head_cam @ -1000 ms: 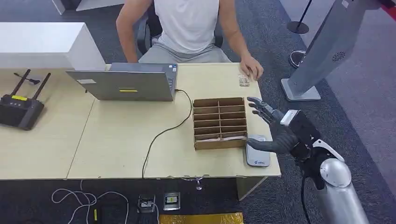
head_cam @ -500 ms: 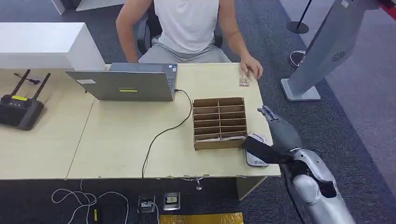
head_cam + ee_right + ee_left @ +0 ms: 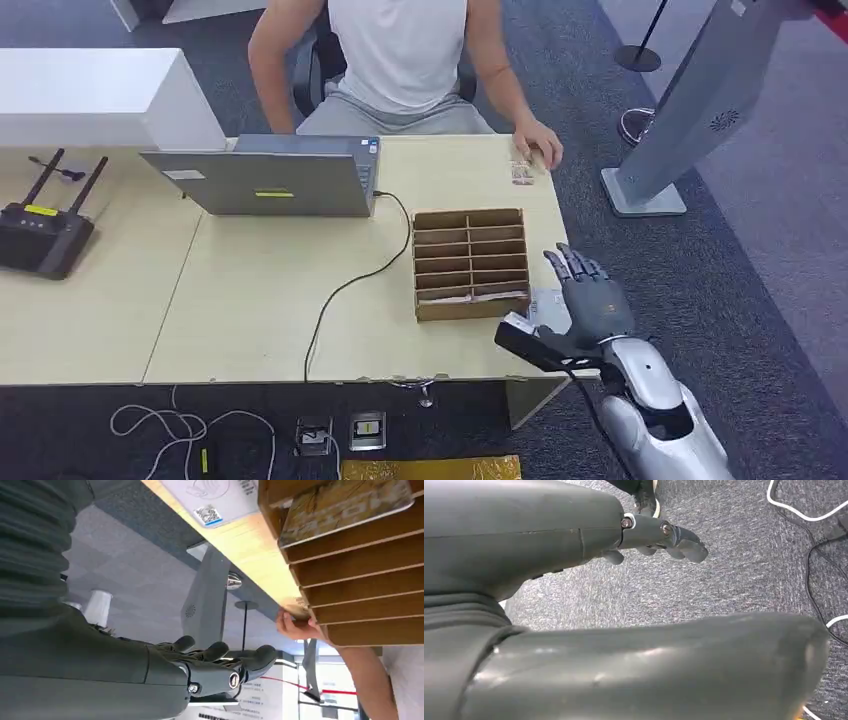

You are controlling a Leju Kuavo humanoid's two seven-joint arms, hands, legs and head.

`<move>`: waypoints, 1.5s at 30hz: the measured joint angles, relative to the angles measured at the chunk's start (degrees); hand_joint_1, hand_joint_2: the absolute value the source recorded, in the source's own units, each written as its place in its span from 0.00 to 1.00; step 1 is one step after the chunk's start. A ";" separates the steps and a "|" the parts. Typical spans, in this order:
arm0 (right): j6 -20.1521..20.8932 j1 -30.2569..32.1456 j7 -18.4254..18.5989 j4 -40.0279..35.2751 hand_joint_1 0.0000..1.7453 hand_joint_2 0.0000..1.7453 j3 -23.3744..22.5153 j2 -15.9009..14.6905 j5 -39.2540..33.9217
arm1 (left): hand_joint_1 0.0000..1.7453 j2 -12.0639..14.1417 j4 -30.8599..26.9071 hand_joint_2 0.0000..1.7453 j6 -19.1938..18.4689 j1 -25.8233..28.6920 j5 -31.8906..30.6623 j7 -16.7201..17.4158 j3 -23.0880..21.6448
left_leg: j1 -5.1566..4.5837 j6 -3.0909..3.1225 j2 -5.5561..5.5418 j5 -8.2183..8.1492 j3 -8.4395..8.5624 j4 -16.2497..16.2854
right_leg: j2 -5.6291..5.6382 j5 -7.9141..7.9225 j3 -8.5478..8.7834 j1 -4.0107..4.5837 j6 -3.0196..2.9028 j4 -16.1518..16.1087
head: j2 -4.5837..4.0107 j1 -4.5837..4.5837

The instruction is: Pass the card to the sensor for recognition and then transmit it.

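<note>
A card [image 3: 488, 296] lies in the front slot of the cardboard slotted box [image 3: 470, 248]; the right wrist view shows the card [image 3: 345, 504] close up, resting on the box's dividers. The flat grey sensor [image 3: 546, 302] lies on the table right of the box, partly hidden by my right hand [image 3: 588, 303]. That hand hovers at the table's front right corner with its fingers spread, the thumb reaching toward the box, and holds nothing. The sensor [image 3: 210, 494] also appears beside my right hand [image 3: 215, 669]. My left hand [image 3: 659, 537] hangs over the carpet, holding nothing.
A person sits behind the table [image 3: 250, 310] with a hand [image 3: 540, 148] on its far right corner beside a small object [image 3: 520, 173]. A laptop [image 3: 265, 180] with a black cable [image 3: 350, 282] and a router [image 3: 40, 235] stand to the left. A grey stand [image 3: 690, 100] rises at the right.
My right arm has dropped and drawn back from beside the box toward the table's front edge; the hand now sits lower, over the sensor's near end. The card stays in its slot.
</note>
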 joint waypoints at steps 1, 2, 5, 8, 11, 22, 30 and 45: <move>0.09 0.00 -0.09 0.17 0.00 1.00 0.11 0.15 -0.11 | 0.00 0.00 0.00 0.00 0.00 0.00 0.00 0.00 0.00 | 0.00 0.00 0.00 0.00 0.00 0.00 | 0.00 0.00 0.00 0.00 0.00 0.00 | 0.00 0.00; 0.22 0.00 -0.24 0.35 0.00 1.00 0.13 0.33 -0.44 | 0.00 -0.02 0.00 0.00 0.00 0.00 0.00 0.00 0.00 | 0.00 0.00 0.00 0.00 0.00 0.00 | 0.00 0.00 0.00 0.00 0.00 0.00 | 0.00 0.00; 0.87 0.00 -0.79 0.79 0.00 1.00 0.15 0.79 -1.47 | 0.00 -0.02 0.00 0.00 0.00 0.00 -0.02 0.00 0.00 | 0.00 0.00 0.00 0.00 0.00 0.00 | 0.00 0.00 -0.01 0.00 0.00 0.00 | 0.00 0.00; 1.11 0.00 -1.14 0.92 0.00 1.00 0.15 1.25 -2.08 | 0.00 -0.02 0.00 0.00 -0.02 0.00 -0.20 0.00 0.00 | 0.00 0.00 0.00 0.00 0.00 0.00 | 0.00 0.00 0.00 0.00 0.00 0.00 | 0.00 0.00; 1.00 -0.03 -1.64 1.36 0.00 1.00 0.15 1.73 -2.58 | 0.00 -0.07 0.00 0.00 -0.02 0.00 -0.35 0.00 0.00 | 0.00 0.00 0.00 0.00 -0.01 0.00 | 0.00 -0.01 0.00 0.00 -0.01 0.00 | 0.00 0.00; -1.16 -1.88 -3.95 3.52 0.00 1.00 0.15 4.48 -3.50 | 0.00 -0.33 0.00 0.00 0.04 -0.11 -0.68 0.00 -0.04 | 0.00 0.00 0.00 0.00 -0.01 0.00 | 0.00 -0.01 0.00 0.00 -0.01 0.00 | 0.00 0.00; -1.92 -2.88 -5.40 5.14 0.00 1.00 0.15 5.86 -4.11 | 0.00 -0.48 0.00 0.00 0.00 -0.51 -1.25 0.00 -0.20 | 0.00 0.00 0.00 0.00 -0.01 0.00 | 0.00 -0.01 0.00 0.00 -0.02 0.00 | 0.00 0.02; -0.87 -3.97 -7.06 8.22 0.00 1.00 0.15 7.65 -5.51 | 0.00 -0.63 0.00 0.00 0.07 -0.79 -1.36 0.00 -0.61 | 0.00 0.00 0.00 0.00 -0.02 0.00 | -0.01 -0.01 0.00 0.00 -0.02 0.00 | 0.00 0.00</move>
